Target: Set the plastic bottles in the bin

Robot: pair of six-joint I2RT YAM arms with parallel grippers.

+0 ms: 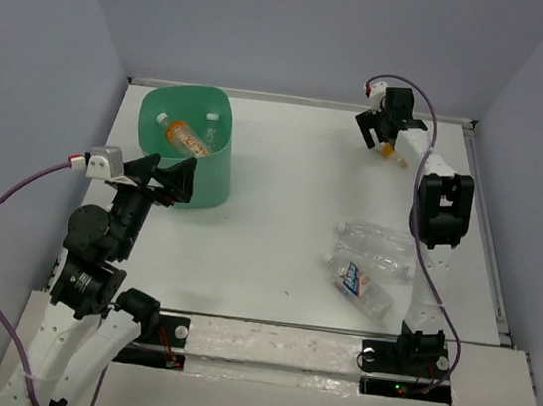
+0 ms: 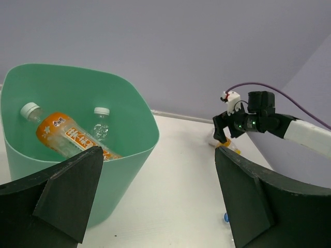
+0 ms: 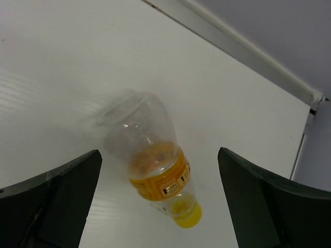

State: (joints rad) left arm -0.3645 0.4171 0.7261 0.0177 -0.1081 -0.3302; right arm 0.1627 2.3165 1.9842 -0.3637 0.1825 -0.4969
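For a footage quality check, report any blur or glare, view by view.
Right wrist: the small bottle is smeared at its clear end, label sharper. Left wrist: bin crisp. Top external: even light, clear bottles faint against the white table.

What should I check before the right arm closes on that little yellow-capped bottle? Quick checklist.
1. Right gripper open: ok, fingers spread either side of the little bottle.
2. Bottle centred between them: ok, lying on its side on the table.
3. Fingers low enough to grip: not ok, still above the bottle.
4. Top of the bin free: ok, left gripper is open and sits by the near wall.
5. Room in the bin: ok, only an orange bottle and a clear one inside.
6. Other bottles binned: not ok, two clear bottles lie on the table.
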